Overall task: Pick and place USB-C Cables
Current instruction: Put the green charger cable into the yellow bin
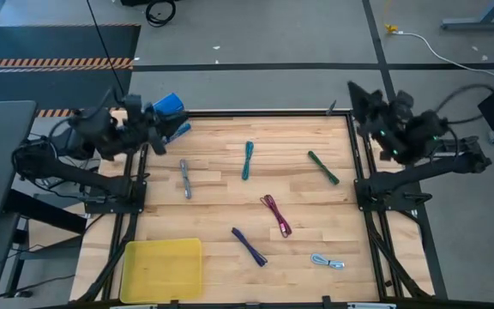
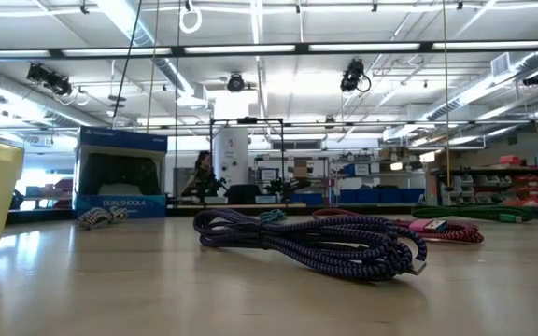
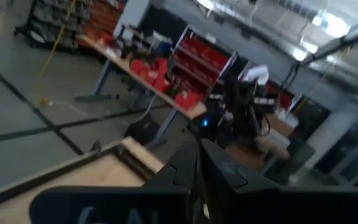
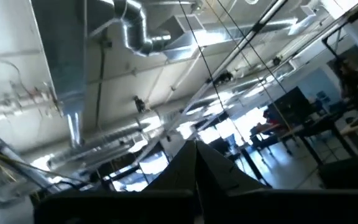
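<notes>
1. Right now the left gripper [image 1: 150, 129] is moving at the table's far left corner, just beside the blue rectangular box [image 1: 168, 106]; in its wrist view the dark fingers [image 3: 219, 171] look pressed together.
2. Nearest it lies the grey braided cable bundle [image 1: 184, 179], long axis running parallel to the arm's edge; I judge this the left arm's easiest pick.
3. Further right lie the teal cable [image 1: 247, 160], purple cable [image 1: 250, 246], magenta cable [image 1: 276, 215], pale blue cable [image 1: 327, 261] and dark green cable [image 1: 322, 167].
4. The flat yellow plastic tray [image 1: 163, 269] sits at the near left corner.
5. The right gripper [image 1: 369, 103], fingers seemingly closed, moves at the far right corner, nearest the dark green cable.
</notes>
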`<state>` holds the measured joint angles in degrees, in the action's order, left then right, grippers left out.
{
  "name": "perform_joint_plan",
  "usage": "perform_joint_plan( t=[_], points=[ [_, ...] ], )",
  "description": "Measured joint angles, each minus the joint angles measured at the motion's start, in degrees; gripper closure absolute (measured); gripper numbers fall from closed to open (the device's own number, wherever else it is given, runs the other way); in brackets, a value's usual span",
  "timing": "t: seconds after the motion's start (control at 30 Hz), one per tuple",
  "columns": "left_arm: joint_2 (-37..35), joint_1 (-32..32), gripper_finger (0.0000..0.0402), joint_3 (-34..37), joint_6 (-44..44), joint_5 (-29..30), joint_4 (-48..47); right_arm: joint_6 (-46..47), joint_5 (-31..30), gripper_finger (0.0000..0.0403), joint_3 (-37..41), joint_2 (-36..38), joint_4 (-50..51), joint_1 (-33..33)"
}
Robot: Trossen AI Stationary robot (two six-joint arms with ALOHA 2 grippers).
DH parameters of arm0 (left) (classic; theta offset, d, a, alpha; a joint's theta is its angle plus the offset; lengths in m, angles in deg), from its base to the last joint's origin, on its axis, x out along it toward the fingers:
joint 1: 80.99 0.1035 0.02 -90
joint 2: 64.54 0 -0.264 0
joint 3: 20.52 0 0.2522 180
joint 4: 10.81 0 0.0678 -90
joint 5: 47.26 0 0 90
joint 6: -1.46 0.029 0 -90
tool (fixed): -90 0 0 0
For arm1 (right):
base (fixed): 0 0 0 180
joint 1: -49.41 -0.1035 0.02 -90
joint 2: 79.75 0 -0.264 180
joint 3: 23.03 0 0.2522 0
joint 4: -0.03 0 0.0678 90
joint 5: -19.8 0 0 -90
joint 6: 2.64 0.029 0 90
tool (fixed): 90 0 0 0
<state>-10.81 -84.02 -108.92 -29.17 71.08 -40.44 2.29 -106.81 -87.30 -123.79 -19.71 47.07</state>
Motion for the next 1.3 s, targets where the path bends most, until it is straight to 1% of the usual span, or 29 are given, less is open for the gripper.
perform_joint_plan(
  t=[0.13,0.2,0.3,0.33,0.4,0.53,0.63,0.73,0.8,0.93,1.07,1.17,1.3],
  points=[
    [1.6,1.2,0.0377,-2.7,4.6,0.0,1.3,5.4,2.0,0.0394,-11.8,-10.3,15.0,3.1],
    [1.9,1.7,0.0377,-2.9,5.4,-0.1,1.1,8.5,4.1,0.0394,-16.9,-15.0,24.8,4.7],
    [2.5,2.0,0.0376,-2.9,3.6,0.0,-2.0,11.8,11.1,0.0394,-25.1,-22.1,42.1,6.9],
    [2.8,2.3,0.0375,-2.9,2.1,0.0,-3.5,12.2,13.7,0.0394,-27.5,-24.6,46.6,7.3],
    [3.1,2.7,0.037,-2.9,-1.2,-0.2,-7.8,13.5,18.5,0.0394,-30.9,-29.1,51.7,7.9],
    [3.5,3.0,0.0351,-2.9,-5.3,-1.2,-15.1,17.4,25.8,0.0394,-34.6,-35.5,51.2,8.2],
    [3.5,2.9,0.033,-2.9,-6.2,-4.2,-18.3,26.6,32.8,0.0394,-35.4,-38.2,49.1,8.2],
    [3.5,2.9,0.0299,-2.9,-6.2,-6.9,-22.1,34.3,41.3,0.0394,-35.4,-40.6,44.9,8.2],
    [3.5,2.9,0.0272,-2.9,-6.2,-7.7,-24.7,35.2,45.0,0.0394,-35.4,-42.1,42.0,8.2],
    [3.7,3.0,0.0211,-2.9,-6.2,-7.0,-27.9,32.5,47.2,0.0394,-35.4,-44.6,40.9,8.2],
    [3.7,3.0,0.0164,-2.9,-5.6,-4.6,-30.3,34.6,50.0,0.0394,-35.4,-46.9,40.8,8.2],
    [3.7,3.0,0.0146,-2.9,-4.7,-4.2,-34.1,37.2,51.8,0.0394,-35.4,-48.8,38.0,8.2],
    [4.4,3.0,0.0142,-2.9,-7.0,-4.1,-38.8,37.1,52.1,0.0394,-35.4,-50.9,35.3,9.1]
  ],
)
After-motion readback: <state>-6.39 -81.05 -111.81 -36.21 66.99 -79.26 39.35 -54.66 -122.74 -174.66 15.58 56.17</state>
